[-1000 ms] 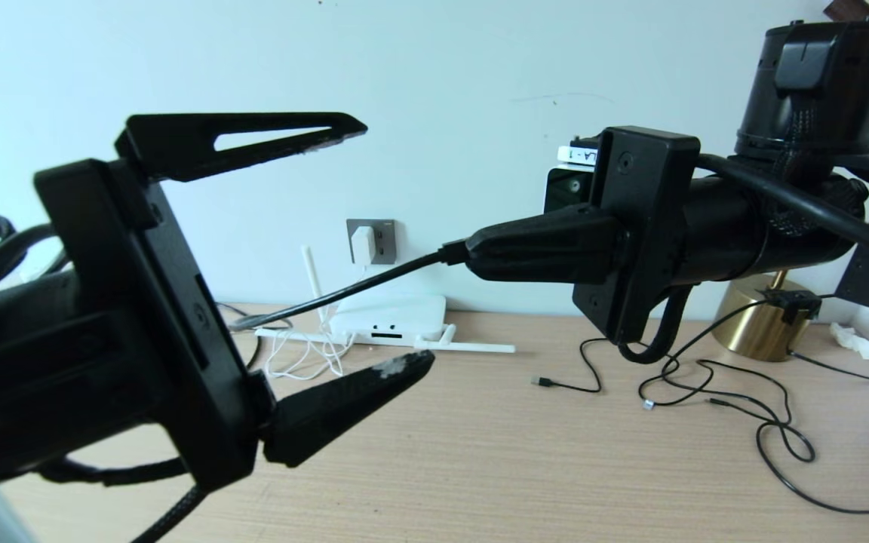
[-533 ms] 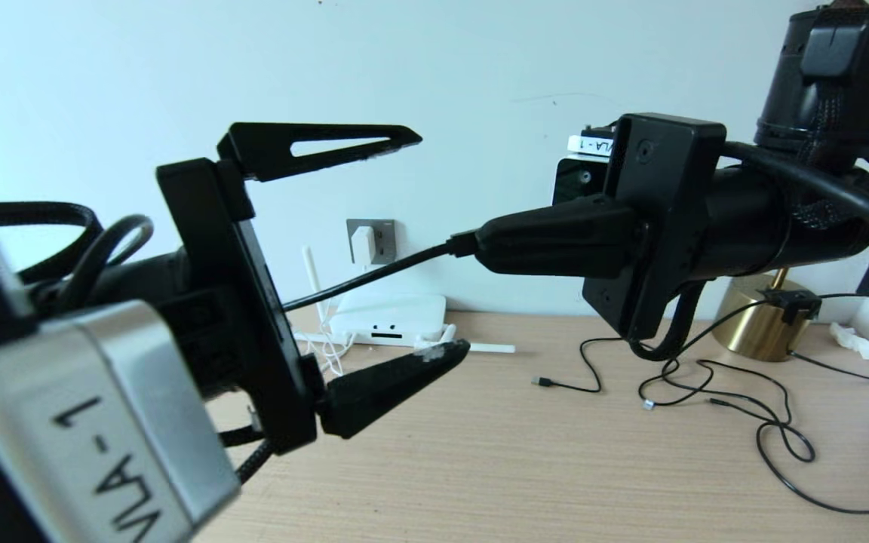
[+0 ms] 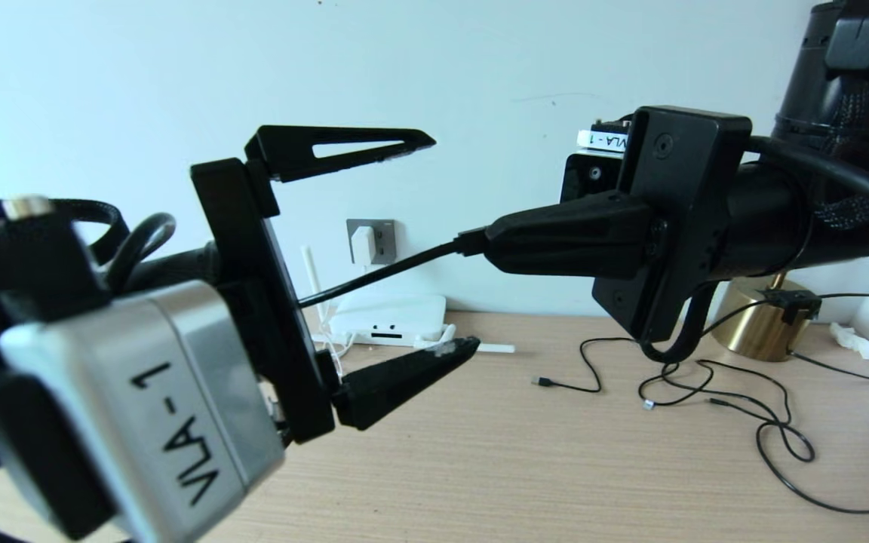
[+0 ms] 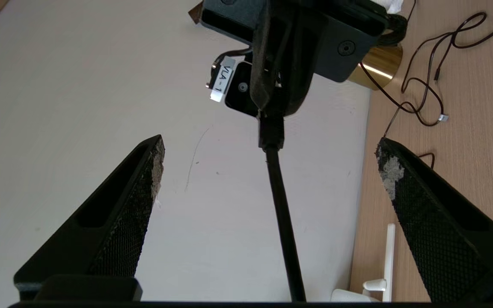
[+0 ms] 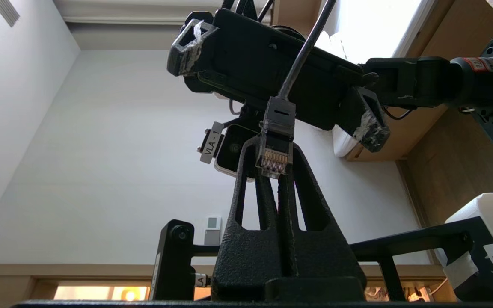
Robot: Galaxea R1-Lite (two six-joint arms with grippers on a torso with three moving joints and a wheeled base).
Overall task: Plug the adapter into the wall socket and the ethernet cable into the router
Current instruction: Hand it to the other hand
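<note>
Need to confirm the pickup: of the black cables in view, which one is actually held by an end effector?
The ethernet cable, thick, its connector pinched in the shut right end effector. The thinner black cords lie loose on the desk.

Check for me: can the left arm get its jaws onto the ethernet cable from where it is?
Probably yes. The left gripper is open, and the ethernet cable runs between its jaws, held taut by the right gripper.
</note>
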